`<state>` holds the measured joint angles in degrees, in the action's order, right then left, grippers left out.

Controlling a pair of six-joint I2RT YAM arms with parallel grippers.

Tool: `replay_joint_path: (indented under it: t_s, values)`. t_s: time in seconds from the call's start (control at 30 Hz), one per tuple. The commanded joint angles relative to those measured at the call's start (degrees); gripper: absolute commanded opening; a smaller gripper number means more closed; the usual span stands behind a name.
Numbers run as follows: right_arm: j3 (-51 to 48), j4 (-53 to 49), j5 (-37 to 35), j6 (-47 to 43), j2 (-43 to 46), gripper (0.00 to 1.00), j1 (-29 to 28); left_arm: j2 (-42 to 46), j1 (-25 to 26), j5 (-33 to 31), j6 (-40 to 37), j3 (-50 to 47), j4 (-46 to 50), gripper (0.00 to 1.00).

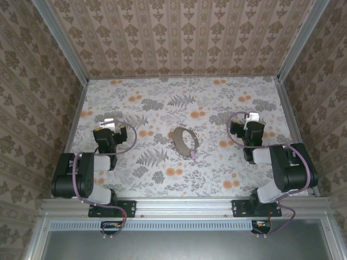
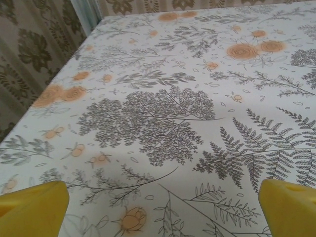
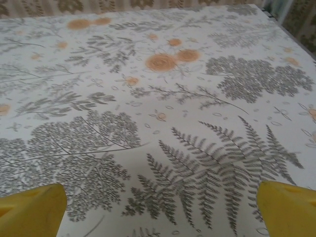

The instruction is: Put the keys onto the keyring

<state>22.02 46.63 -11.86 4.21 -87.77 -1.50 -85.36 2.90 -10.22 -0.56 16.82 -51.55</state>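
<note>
Key [image 1: 192,154] lies at the near-right edge of the keyring [image 1: 177,138], mid-table [image 1: 162,97]; can't tell if they touch. Left gripper [image 2: 160,207] and right gripper [image 3: 160,208] flank the loop, well apart from it, fingers spread wide, empty.

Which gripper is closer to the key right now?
The right gripper: the key lies at the chain's near end, right of the middle, farther from the left gripper.

Left gripper [image 2: 163,212], right gripper [image 3: 160,212]: fingertips [image 2: 34,210] were cut off at bottom corners. Key [image 1: 193,156], between both jaws, was too small; on keyring [image 1: 179,138] or merely touching, could not tell.
</note>
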Motion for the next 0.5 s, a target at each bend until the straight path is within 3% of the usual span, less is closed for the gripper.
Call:
replay_joint_path:
  t_s: [0.0, 0.03, 0.1, 0.47]
  values:
    - [1.24, 2.83, 4.57, -1.13, -0.21, 1.0, 0.44, -2.9, -0.35, 4.13, -2.42, 3.81, -2.81, 1.0]
    - [1.42, 2.28, 4.56, -1.05, 0.09, 1.0, 0.46, -2.32, -0.41, 5.06, -2.47, 5.77, 2.02, 1.0]
    - [1.22, 2.47, 4.53, -1.13, 0.12, 1.0, 0.44, -2.8, -1.95, 8.34, -1.98, 6.54, 2.54, 1.0]
    - [1.33, 2.4, 4.38, -1.39, -0.04, 1.0, 0.22, -2.74, -1.77, 7.86, -1.99, 6.56, 2.95, 1.0]
